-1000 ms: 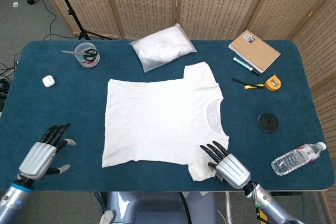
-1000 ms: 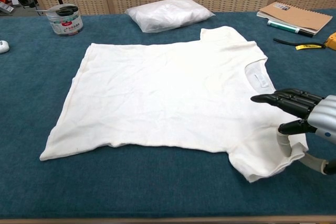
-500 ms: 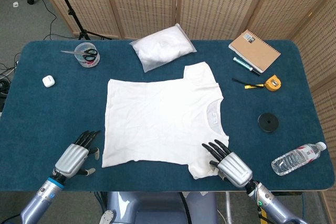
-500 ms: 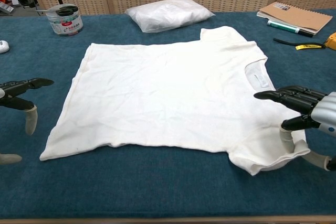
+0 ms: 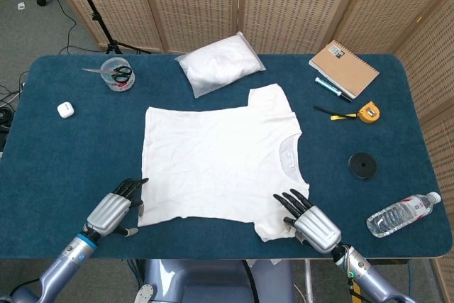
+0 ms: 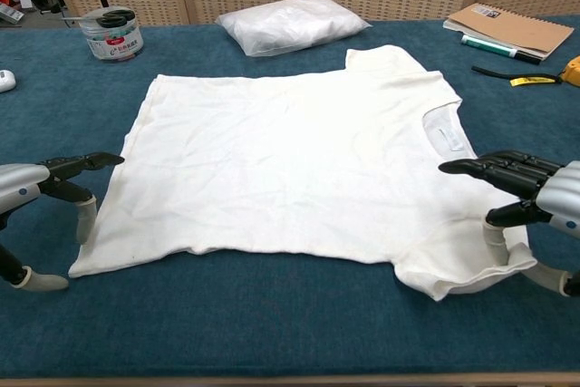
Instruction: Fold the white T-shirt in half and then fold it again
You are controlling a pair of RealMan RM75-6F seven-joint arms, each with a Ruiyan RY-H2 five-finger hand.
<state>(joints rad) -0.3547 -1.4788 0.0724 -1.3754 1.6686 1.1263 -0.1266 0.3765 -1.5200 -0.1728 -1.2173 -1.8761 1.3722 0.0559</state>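
The white T-shirt [image 5: 220, 157] lies spread flat on the blue table [image 5: 71, 154], collar to the right. My left hand [image 5: 113, 209] is at the shirt's near-left hem corner. Its fingers [image 6: 91, 160] are spread and reach over the cloth edge, and the thumb touches the hem [image 6: 86, 224]. It holds nothing. My right hand [image 5: 312, 221] is at the near-right sleeve [image 6: 462, 269]. Its fingers [image 6: 489, 168] stretch out above the cloth, the thumb rests against the slightly raised sleeve edge, and the edge is gripped between thumb and finger.
A plastic bag of white stuff [image 5: 218, 62] lies behind the shirt. A clear tub with scissors [image 5: 117, 74] and a small white case [image 5: 65, 109] sit far left. Right side: notebook [image 5: 343, 67], pen [image 5: 332, 88], tape measure [image 5: 367, 112], black disc [image 5: 362, 166], water bottle [image 5: 403, 214].
My left hand has moved right and down, from open table to the shirt's near-left corner. My right hand has stayed at the near-right sleeve, which has lifted slightly.
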